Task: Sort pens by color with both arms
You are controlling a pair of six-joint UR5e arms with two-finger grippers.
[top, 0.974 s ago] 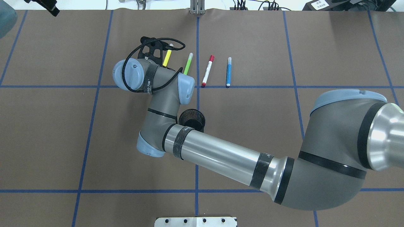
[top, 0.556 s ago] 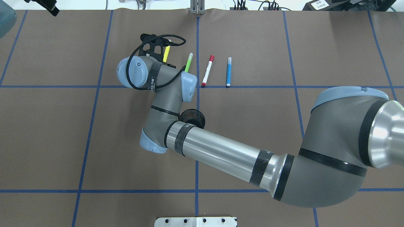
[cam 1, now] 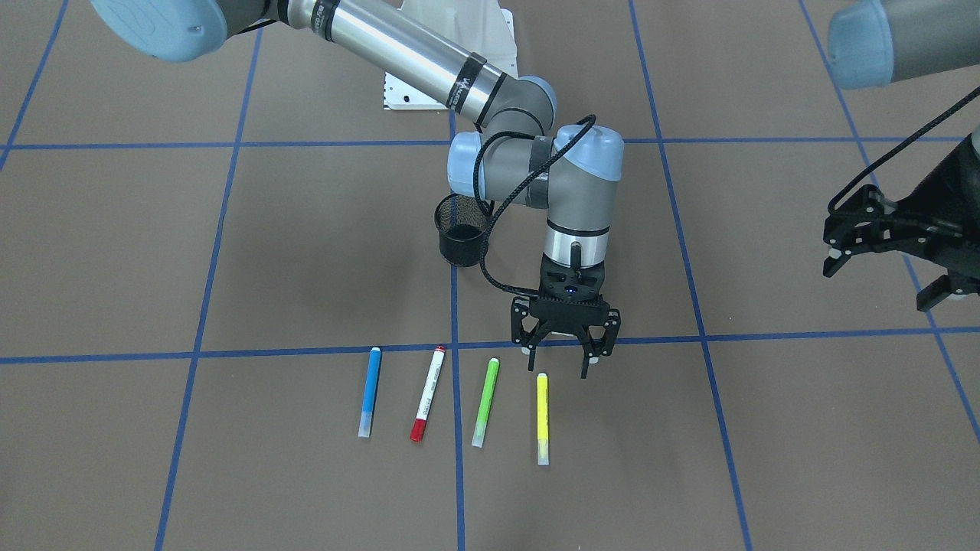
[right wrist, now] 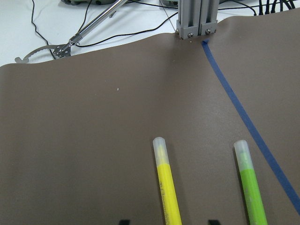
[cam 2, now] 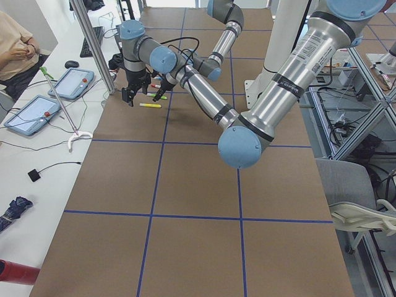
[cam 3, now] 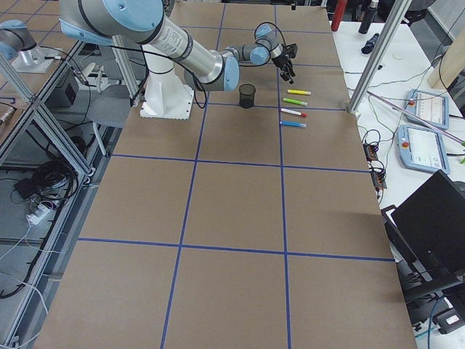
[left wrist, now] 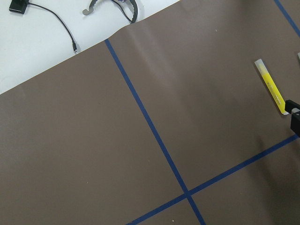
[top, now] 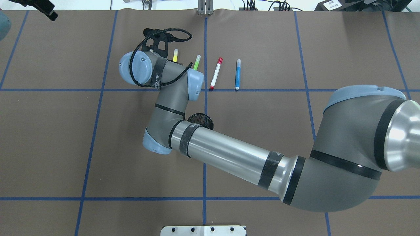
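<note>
Askew a second ago, the yellow pen (cam 1: 542,417) now lies straight beside the green pen (cam 1: 485,403), the right gripper (cam 1: 559,370) above its end, fingers spread and empty: likely just placed.

Matt brown table cover (top: 49,147), glossy plastic pens (cam 1: 370,392), shiny metal-tubed right arm (top: 226,155), mesh cup (cam 1: 459,237)

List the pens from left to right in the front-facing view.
Blue pen → white pen with red cap → green pen → yellow pen.
</note>
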